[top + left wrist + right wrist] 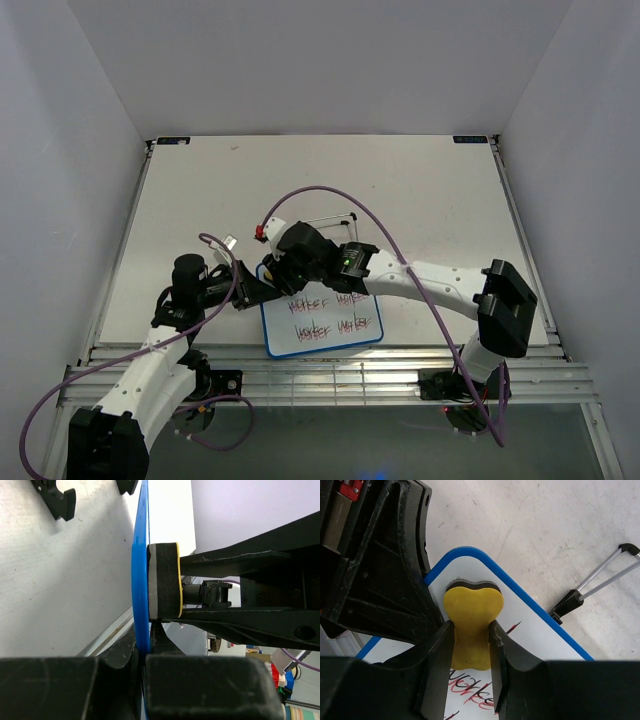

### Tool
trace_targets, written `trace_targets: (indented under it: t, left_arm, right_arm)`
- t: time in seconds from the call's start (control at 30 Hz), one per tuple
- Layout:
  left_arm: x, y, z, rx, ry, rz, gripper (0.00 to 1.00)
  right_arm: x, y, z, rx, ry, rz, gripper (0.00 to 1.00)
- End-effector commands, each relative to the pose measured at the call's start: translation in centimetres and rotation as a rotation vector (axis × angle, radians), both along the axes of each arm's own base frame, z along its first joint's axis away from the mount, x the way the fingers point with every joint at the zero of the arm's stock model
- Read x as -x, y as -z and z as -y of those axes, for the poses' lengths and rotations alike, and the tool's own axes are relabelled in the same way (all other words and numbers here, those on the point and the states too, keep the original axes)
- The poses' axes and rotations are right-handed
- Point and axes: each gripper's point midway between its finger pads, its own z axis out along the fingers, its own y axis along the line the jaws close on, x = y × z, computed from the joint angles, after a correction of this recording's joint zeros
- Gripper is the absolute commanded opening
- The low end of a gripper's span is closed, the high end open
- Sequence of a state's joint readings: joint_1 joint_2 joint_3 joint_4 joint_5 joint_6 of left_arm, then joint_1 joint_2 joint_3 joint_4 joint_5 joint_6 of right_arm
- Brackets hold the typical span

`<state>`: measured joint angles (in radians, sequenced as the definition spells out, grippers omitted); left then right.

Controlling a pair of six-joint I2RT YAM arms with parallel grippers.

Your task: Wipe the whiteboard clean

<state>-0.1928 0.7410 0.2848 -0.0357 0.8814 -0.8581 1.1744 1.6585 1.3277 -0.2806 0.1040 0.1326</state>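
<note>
The whiteboard (325, 325), white with a blue frame and red-black scribbled rows, stands tilted near the table's front edge. My left gripper (252, 288) is shut on its left edge; in the left wrist view the blue frame (140, 595) runs between the jaws. My right gripper (285, 262) is shut on the yellow eraser (471, 625) and presses it against the board's upper left corner (465, 560). The eraser's dark felt side (164, 580) lies flat on the board face. Scribbles (470, 687) show below the eraser.
The black wire stand feet (592, 582) stick out behind the board on the grey-white table (420, 190). Purple cables (340, 195) arc over both arms. White walls close in the table on three sides.
</note>
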Motion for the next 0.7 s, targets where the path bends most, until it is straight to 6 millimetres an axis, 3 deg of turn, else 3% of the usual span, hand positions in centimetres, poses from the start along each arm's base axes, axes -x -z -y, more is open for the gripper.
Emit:
trace_targets:
  t: [0.0,0.13,0.2,0.27,0.37,0.43,0.5,0.67]
  left_arm:
    - [2.9,-4.7,1.4,0.100,0.218,0.192,0.00]
    - [3.1,-4.8,1.5,0.102,0.228,0.199,0.00]
    - [3.1,-5.0,1.5,0.102,0.232,0.207,0.00]
    - [2.9,-5.0,1.4,0.098,0.225,0.209,0.00]
    - [2.7,-4.5,1.4,0.088,0.219,0.200,0.00]
    - [2.5,-4.3,1.4,0.082,0.212,0.192,0.00]
    - [2.4,-4.3,1.4,0.078,0.203,0.193,0.00]
    - [2.3,-4.3,1.4,0.075,0.202,0.202,0.00]
  right_arm:
    - [-0.3,2.6,0.1,-0.013,0.041,-0.059,0.16]
    - [-1.5,5.2,4.0,0.013,0.153,-0.157,0.15]
    - [-2.3,7.3,7.1,0.063,0.245,-0.206,0.15]
    - [-3.2,8.0,9.8,0.099,0.345,-0.196,0.13]
    - [-3.5,8.1,11.4,0.121,0.407,-0.203,0.11]
    - [-3.1,8.5,11.8,0.158,0.415,-0.223,0.11]
    - [-2.6,8.2,10.9,0.135,0.382,-0.245,0.10]
    - [0.0,6.5,6.6,0.059,0.262,-0.288,0.10]
